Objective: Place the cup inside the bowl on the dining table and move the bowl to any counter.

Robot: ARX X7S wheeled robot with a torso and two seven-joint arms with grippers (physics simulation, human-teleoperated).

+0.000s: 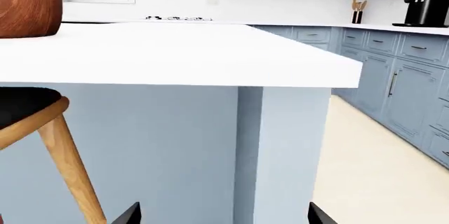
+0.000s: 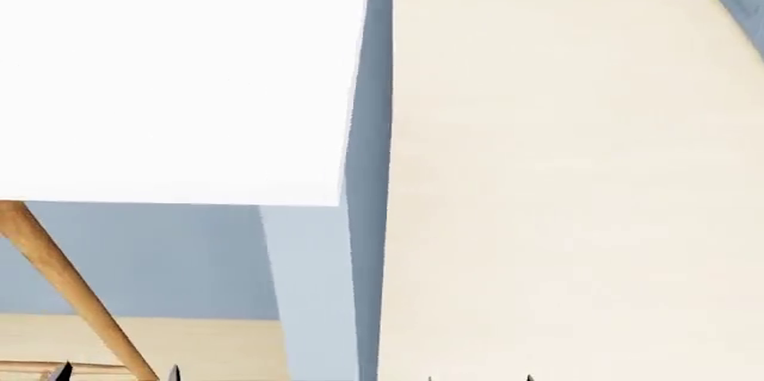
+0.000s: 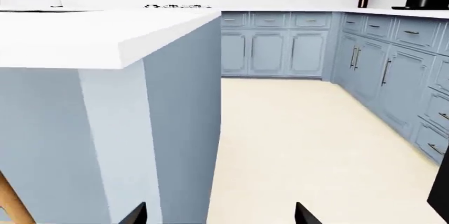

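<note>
Two open grippers low beside the dining table, cup nowhere in view.

Leftmost, a stool (image 1: 31,111) with a black seat and pale wooden legs. Above it a round, reddish-brown, grained wooden vessel (image 1: 27,8) stands on the smooth white dining table (image 1: 175,56); green leaves show above it, so I cannot tell if it is the bowl. The left gripper (image 1: 223,217) and right gripper (image 3: 221,214) both have their fingers spread and hold nothing. I judge the base should roll in and the arms rise above the tabletop before reaching. Rightward are panelled blue-grey cabinets (image 3: 281,50).

Home kitchen: blue cabinets (image 3: 281,50), coffee machine (image 1: 426,7)
</note>
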